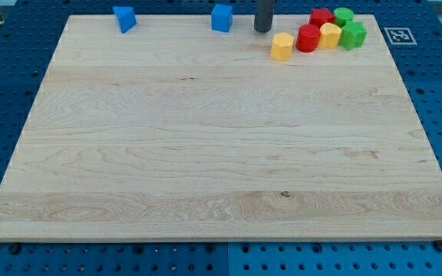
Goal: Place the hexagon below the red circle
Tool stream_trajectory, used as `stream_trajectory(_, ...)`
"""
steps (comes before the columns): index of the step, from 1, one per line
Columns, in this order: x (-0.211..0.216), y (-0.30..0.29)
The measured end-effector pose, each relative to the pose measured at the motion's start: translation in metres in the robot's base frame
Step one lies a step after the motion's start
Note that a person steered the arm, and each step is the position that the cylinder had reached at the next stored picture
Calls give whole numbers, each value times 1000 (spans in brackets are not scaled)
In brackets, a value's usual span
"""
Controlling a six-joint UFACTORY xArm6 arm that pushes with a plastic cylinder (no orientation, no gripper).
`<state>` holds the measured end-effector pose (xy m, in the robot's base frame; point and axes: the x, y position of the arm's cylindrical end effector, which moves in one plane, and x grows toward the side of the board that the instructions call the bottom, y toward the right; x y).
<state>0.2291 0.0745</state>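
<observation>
A yellow hexagon block [282, 47] lies near the view's top, right of centre. A red circle block [308, 37] sits just to its right and slightly higher, close to touching it. My tip [263, 31] is on the board a short way up and to the left of the yellow hexagon, with a small gap between them. The tip stands to the right of a blue cube [222, 18].
A tight cluster sits to the right of the red circle: a yellow block [330, 35], a second red block [321, 17], a green round block [344, 15] and a green star [353, 35]. A blue wedge-like block [124, 18] lies at the top left. The board's top edge [167, 14] is close by.
</observation>
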Motion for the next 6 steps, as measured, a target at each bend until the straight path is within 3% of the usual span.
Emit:
stream_trajectory(3, -33, 17)
stream_trajectory(6, 76, 17)
